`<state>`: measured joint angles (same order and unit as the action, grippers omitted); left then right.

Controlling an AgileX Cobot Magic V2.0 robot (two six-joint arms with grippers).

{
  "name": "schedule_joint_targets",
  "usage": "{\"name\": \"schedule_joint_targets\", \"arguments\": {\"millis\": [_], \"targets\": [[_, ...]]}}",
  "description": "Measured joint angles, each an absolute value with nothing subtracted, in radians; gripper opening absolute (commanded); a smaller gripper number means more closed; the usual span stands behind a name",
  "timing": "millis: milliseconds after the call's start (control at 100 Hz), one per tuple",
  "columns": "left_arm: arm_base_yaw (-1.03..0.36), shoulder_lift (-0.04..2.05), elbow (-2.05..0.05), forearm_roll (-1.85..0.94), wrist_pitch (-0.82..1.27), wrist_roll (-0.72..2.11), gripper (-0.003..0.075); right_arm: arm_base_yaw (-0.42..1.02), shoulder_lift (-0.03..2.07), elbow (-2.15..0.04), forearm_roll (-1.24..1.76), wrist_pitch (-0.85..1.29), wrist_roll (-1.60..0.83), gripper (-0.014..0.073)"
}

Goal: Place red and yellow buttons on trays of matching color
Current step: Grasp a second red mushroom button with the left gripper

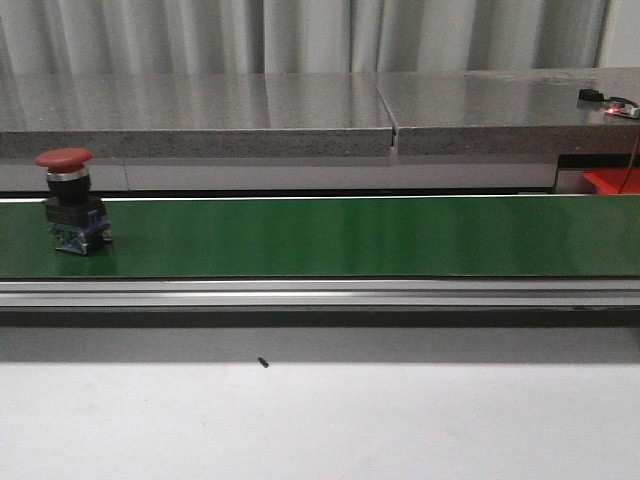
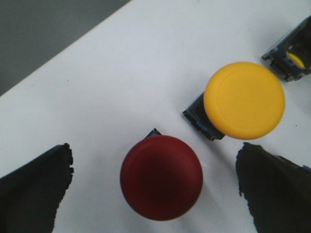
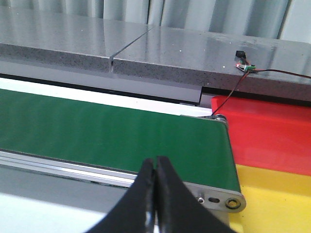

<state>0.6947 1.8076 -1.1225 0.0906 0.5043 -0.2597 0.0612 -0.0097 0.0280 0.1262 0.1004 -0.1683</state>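
My left hand (image 2: 155,194) shows two matte black fingers (image 2: 34,189) with rough, jagged inner edges and broad flat faces, while my right hand (image 3: 156,194) shows two smooth, glossy black fingers (image 3: 141,199) that curve and taper to narrow rounded tips, without visible markings or screws.

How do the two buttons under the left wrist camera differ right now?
The red button has a dark red cap; the yellow button has a bright yellow one. The red button sits between the open left gripper's fingers; the yellow button lies off toward one finger. Both are mushroom-capped and stand on the white surface.
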Motion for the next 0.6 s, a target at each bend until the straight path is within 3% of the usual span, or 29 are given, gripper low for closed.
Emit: {"name": "schedule_joint_targets", "arguments": {"millis": [260,380,500,600], "targets": [[0.695,1.826,-1.123,0.083,0.506,-0.260,0.0629,0.061,-0.010,0.028,0.126,0.100,-0.168,-0.0069],[0.695,1.826,-1.123,0.081,0.508,-0.260,0.0491,0.061,-0.010,0.028,0.126,0.100,-0.168,-0.0069],[0.695,1.826,-1.123,0.081,0.508,-0.260,0.0286,0.061,-0.010,0.028,0.126,0.100,-0.168,-0.0069],[0.695,1.826,-1.123,0.081,0.512,-0.260,0.0159,0.061,-0.010,0.028,0.126,0.100,-0.168,-0.0069]]}}
